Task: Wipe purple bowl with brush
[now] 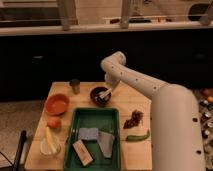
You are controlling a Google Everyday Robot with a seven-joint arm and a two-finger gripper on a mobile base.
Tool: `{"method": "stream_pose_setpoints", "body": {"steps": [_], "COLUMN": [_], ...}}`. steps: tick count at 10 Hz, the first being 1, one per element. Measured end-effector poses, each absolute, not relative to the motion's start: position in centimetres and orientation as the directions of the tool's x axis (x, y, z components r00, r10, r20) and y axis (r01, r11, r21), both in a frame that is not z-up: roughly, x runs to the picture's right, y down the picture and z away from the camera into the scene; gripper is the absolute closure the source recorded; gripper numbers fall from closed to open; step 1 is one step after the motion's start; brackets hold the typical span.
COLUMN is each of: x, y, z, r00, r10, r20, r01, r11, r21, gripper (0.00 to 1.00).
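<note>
View: we have the single camera view, looking down at a wooden bench [128, 103] with the white robot arm [142, 84] reaching in from the right.
Tool: the tool [108, 89] hangs at the arm's end just over the right rim of the bowl, clamped on the brush as far as we can see.
Brush: the small pale brush with a whitish head [104, 93] slants down and left from the tool, its head inside the bowl.
Bowl: the small round, very dark purple bowl [97, 101] sits on the bench directly under and slightly left of the tool.
Cup: a small dark cup [75, 86] stands left of the tool, beyond the bowl.
Orange bowl: a wider orange bowl [56, 104] lies well to the left of the tool.
Tray: a green rectangular tray [95, 119] sits just in front of the tool, holding a tan rectangular block [83, 152] and two greyish pieces.
Pepper: a green pepper [137, 136] lies in front of the tool, to its right.
</note>
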State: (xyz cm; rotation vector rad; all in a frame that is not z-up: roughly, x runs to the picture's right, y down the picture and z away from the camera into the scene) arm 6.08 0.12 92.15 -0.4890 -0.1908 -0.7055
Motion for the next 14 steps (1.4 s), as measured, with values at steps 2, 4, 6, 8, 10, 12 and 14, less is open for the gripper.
{"method": "stream_pose_setpoints", "body": {"steps": [2, 4, 6, 8, 10, 12, 14], "x": [6.4, 5.8, 5.4, 4.4, 4.0, 3.4, 3.6], "y": [-0.5, -1.1, -1.3, -1.1, -1.0, -0.8, -0.8], "z": [92.6, 93.1, 93.3, 93.3, 93.1, 92.8, 92.6], "r00": [0.761, 0.764, 0.758, 0.737, 0.717, 0.704, 0.697], "r10": [-0.566, -0.563, -0.567, -0.581, -0.594, -0.598, -0.601], "r20": [0.317, 0.315, 0.322, 0.346, 0.365, 0.383, 0.39], "r01": [0.649, 0.646, 0.652, 0.675, 0.694, 0.707, 0.713], "r11": [0.667, 0.675, 0.673, 0.663, 0.651, 0.644, 0.642], "r21": [-0.367, -0.358, -0.348, -0.324, -0.307, -0.294, -0.284], "gripper": [1.0, 1.0, 1.0, 1.0, 1.0, 1.0, 1.0]}}
